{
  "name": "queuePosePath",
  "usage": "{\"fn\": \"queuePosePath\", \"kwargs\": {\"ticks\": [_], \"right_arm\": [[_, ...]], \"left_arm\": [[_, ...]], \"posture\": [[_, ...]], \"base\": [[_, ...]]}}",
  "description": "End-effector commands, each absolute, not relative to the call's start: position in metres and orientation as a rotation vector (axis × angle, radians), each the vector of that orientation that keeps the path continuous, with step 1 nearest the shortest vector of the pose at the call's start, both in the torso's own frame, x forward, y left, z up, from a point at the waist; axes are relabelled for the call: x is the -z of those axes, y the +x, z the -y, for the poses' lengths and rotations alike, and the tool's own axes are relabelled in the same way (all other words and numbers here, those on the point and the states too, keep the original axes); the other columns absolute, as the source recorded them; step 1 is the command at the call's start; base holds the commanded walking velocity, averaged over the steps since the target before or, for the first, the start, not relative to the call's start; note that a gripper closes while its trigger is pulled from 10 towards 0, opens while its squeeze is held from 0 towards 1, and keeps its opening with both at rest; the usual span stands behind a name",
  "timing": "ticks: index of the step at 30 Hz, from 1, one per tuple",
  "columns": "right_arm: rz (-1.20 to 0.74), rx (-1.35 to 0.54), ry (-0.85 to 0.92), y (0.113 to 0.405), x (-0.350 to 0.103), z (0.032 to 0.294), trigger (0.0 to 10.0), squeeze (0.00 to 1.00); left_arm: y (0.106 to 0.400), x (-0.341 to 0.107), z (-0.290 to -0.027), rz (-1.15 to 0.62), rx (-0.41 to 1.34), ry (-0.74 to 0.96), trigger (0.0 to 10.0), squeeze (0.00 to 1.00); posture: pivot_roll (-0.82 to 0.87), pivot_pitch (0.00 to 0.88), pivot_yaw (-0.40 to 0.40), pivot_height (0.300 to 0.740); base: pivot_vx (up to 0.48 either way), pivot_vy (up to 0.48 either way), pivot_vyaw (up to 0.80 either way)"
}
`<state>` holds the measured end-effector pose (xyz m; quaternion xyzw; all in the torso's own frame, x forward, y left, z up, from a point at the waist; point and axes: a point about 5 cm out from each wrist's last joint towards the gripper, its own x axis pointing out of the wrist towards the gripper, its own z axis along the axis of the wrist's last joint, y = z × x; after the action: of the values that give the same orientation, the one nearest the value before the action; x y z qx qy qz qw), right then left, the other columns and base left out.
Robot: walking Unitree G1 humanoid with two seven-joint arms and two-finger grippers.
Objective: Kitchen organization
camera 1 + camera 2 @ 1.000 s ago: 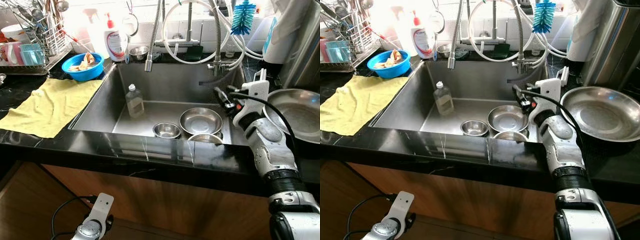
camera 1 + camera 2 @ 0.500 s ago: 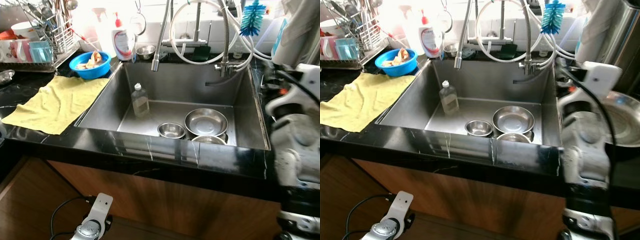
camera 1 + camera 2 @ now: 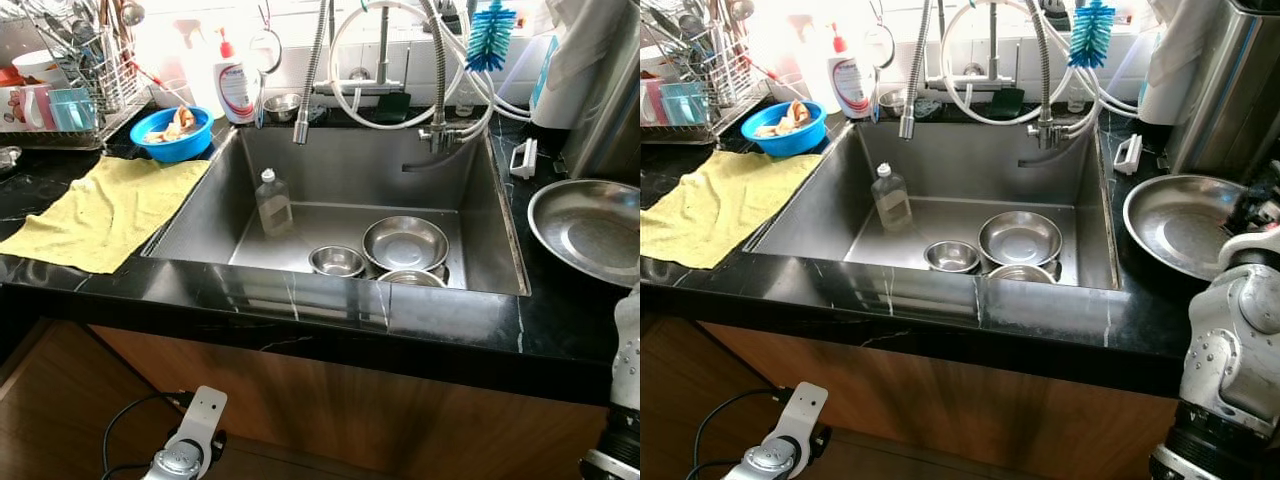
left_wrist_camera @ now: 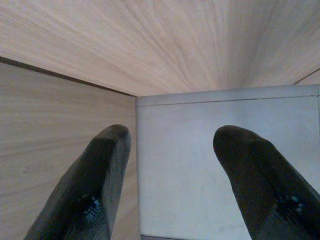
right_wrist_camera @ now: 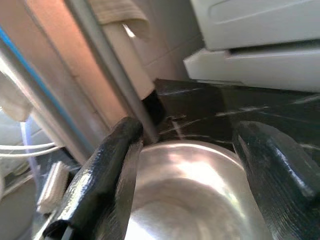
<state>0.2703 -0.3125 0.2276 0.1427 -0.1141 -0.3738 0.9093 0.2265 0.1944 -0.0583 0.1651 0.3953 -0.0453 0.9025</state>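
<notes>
three steel bowls sit in the sink (image 3: 480,215), all mouth-up: small bowl (image 3: 337,261) and large bowl (image 3: 404,242) side by side toward the front right corner, third bowl (image 3: 410,278) mostly hidden by the sink's front edge. clear bottle (image 3: 272,202) stands upright on the sink floor, cap up, long axis vertical, near the left wall. wide steel pan (image 3: 1183,223) rests open side up on the worktop (image 3: 560,320), right of the sink. yellow cloth (image 3: 105,209) lies flat on the left worktop, blue bowl (image 3: 170,132) at its back edge. right gripper (image 5: 192,175) is spread wide, holding nothing, over the pan; right wrist view gives the pan interior between the fingers. left gripper (image 4: 180,182) is parted, empty, facing a wood panel (image 4: 150,45).
</notes>
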Motion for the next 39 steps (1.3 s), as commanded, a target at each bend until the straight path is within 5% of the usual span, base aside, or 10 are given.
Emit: {"fn": "queuePosePath", "kwargs": {"ticks": [1,39], "right_arm": [[0.219,0.797,0.331,0.266,-0.224,0.314,10.0,0.00],[0.069,0.864,0.406,0.263,-0.211,0.324,10.0,0.00]], "left_arm": [[0.224,0.059,-0.202,-0.831,0.082,0.351,10.0,0.00],[0.222,0.060,-0.202,-0.839,0.086,0.351,10.0,0.00]], "posture": [[-0.15,0.000,0.098,0.740],[-0.15,0.000,0.095,0.740]], "base": [[0.000,0.000,0.00],[0.000,0.000,0.00]]}}
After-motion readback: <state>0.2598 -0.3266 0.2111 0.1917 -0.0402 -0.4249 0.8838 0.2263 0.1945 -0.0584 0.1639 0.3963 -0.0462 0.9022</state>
